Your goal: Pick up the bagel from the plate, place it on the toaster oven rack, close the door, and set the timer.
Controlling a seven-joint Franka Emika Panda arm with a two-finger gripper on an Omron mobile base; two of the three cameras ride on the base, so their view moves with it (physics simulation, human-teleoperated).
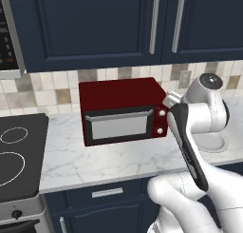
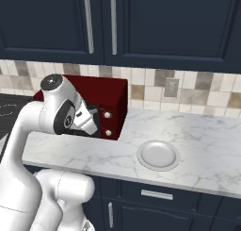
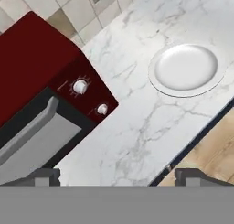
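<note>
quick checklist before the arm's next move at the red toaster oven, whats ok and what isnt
1. Two-finger gripper open with nothing between the fingers: ok.
2. Bagel ready on the round grey-white plate: not ok, the plate looks bare.
3. Black-framed glass door of the red toaster oven open for loading: not ok, it is shut.
4. Rack in place inside: cannot tell, it is hidden behind the shut door.
5. White marble counter between oven and plate unobstructed: ok.
</note>
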